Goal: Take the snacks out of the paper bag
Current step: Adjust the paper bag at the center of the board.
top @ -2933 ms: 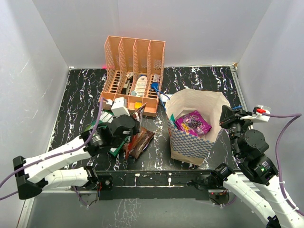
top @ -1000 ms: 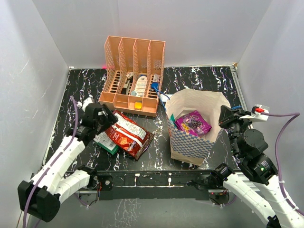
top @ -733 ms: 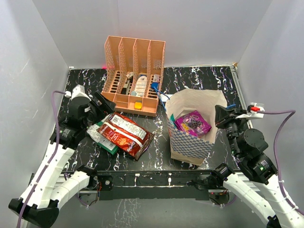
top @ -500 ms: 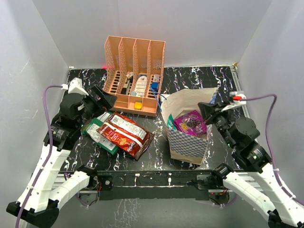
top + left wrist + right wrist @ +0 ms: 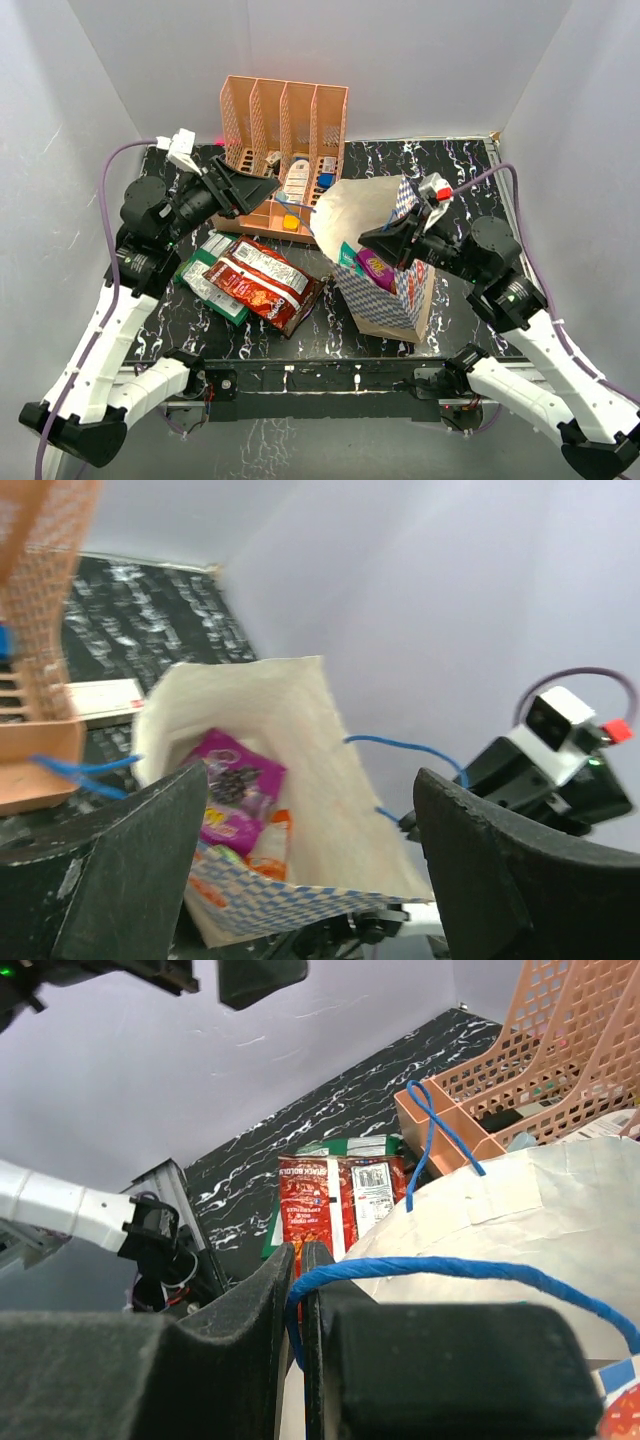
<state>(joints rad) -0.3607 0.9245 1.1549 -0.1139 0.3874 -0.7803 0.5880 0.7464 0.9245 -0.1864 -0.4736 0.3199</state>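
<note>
At centre, paper bag (image 5: 362, 212) now aslant.

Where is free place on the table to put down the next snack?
Bare table shows at the far right, between the orange rack, the paper bag and the wall, and thinly along the near edge. Crowded: left of the bag, where the red packet overlaps others.

arms (image 5: 105, 335) wht/blk | cables (image 5: 131, 147) purple | L end effector (image 5: 268, 188) blk | R end effector (image 5: 368, 238) blk

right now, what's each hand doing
Left hand: open, holding nothing.
Right hand: closed on the blue handle of the paper bag.
</note>
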